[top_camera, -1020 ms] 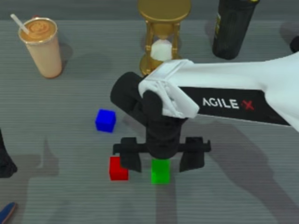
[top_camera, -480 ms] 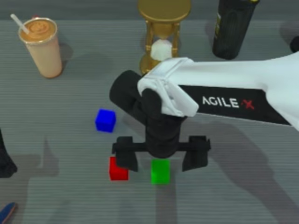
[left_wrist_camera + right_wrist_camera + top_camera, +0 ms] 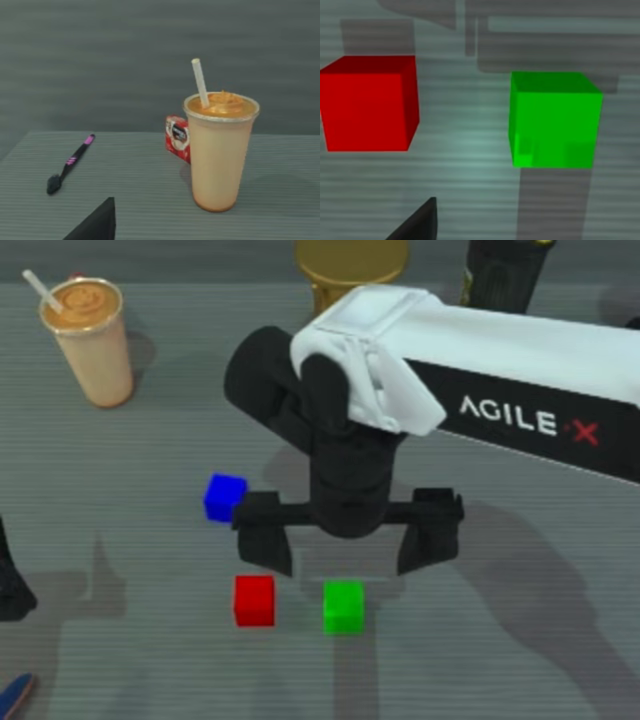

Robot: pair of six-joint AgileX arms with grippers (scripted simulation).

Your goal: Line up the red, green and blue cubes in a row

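My right gripper [image 3: 349,538] has lifted and pulled back from the green cube [image 3: 343,605], fingers spread wide and empty. The green cube now sits free on the surface [image 3: 520,640] beside the red cube [image 3: 254,600], a gap between the 2. The blue cube [image 3: 224,497] stays behind them. My left arm is parked at the left edge.

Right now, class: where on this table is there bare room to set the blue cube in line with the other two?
Bare table lies right of the green cube, and left of the red cube too. The gap between red and green looks too narrow. Around the blue cube it is crowded: the open right gripper hangs beside it.
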